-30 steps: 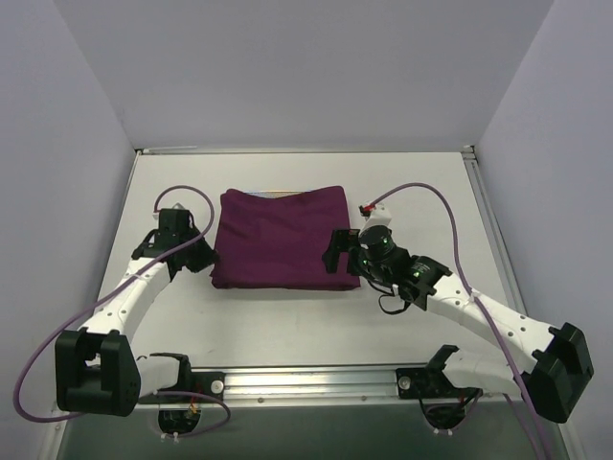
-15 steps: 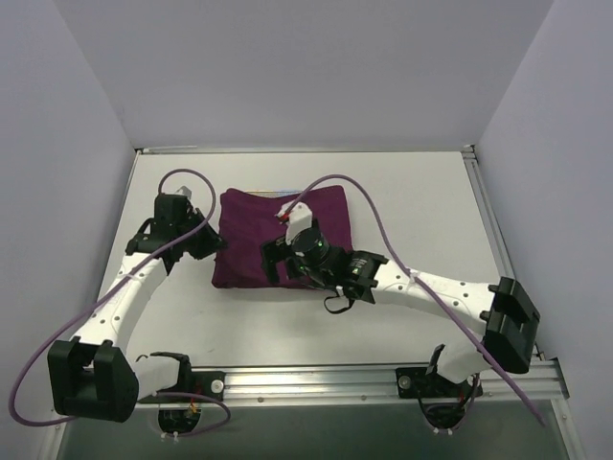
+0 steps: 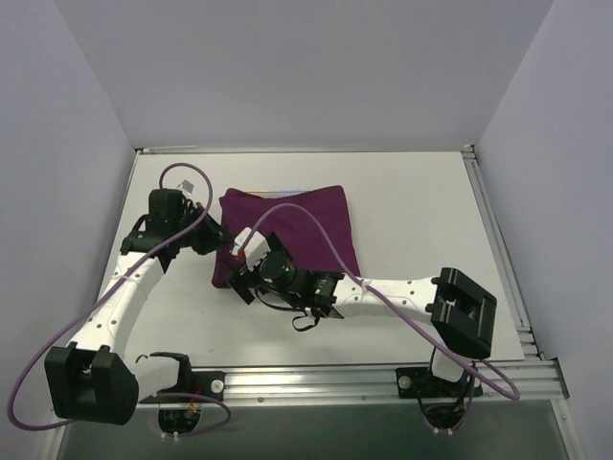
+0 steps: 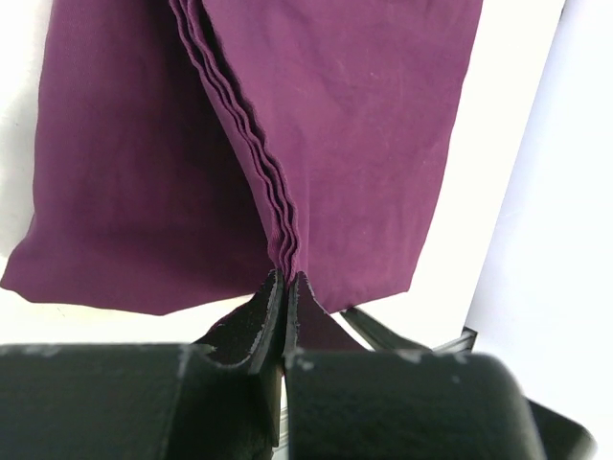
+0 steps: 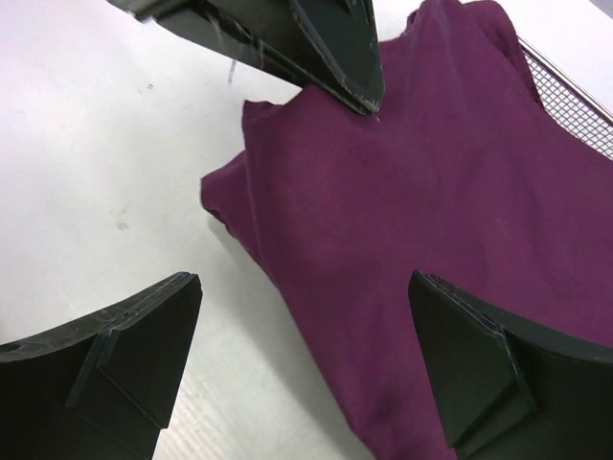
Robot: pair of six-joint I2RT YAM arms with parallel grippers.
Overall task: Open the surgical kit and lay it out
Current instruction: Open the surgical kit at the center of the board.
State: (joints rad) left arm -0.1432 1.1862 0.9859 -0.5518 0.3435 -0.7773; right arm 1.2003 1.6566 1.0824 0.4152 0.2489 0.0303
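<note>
Two grippers meet at the wrap [image 3: 297, 225], lying mid-table [image 3: 421, 220] and covering the tray [image 5: 575, 91]: left gripper [image 4: 287, 286] pinches its stacked edge folds, likely to peel a flap open; right gripper [image 5: 305, 283] hovers wide-open over the near-left corner, seemingly ready to help

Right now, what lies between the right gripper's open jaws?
Bare white table and the edge of the purple cloth wrap, seen in the right wrist view.
</note>
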